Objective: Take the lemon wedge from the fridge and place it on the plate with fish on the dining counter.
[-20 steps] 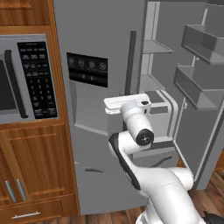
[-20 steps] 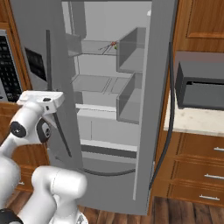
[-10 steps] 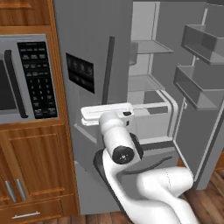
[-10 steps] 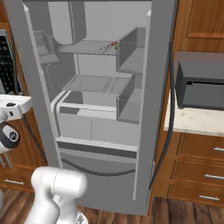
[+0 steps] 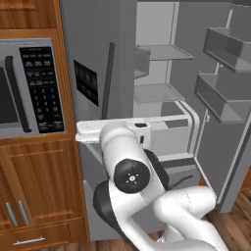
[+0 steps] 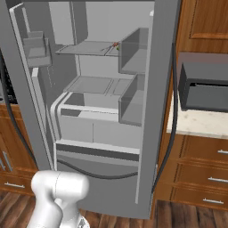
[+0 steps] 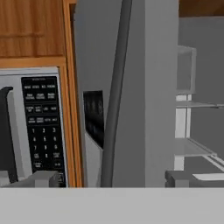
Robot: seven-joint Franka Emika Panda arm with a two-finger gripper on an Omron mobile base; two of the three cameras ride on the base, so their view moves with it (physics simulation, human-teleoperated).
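Observation:
The grey steel fridge [image 5: 117, 29] stands with both doors swung wide and its grey shelves [image 6: 95, 84] bare to see. A tiny yellow-green lemon wedge [image 6: 117, 47] lies on the upper shelf beside a small red item [image 6: 115, 44]. My gripper [image 7: 111, 179] is open, its fingertips [image 7: 41, 178] spread wide. The left door's long dark handle [image 7: 114, 100] stands a little beyond them, untouched. My white wrist [image 5: 122, 128] hangs level in front of that door. The plate, the fish and the dining counter are out of view.
A microwave with a black keypad [image 5: 41, 88] is set in wooden cabinets left of the fridge, close to the open left door. The right door's bins [image 5: 223, 95] jut out on the right. A dark appliance [image 6: 205, 87] sits on a pale counter beyond it.
The left fridge door has swung far open toward the microwave. My gripper went from shut on the handle to open, and the arm swung left and lower.

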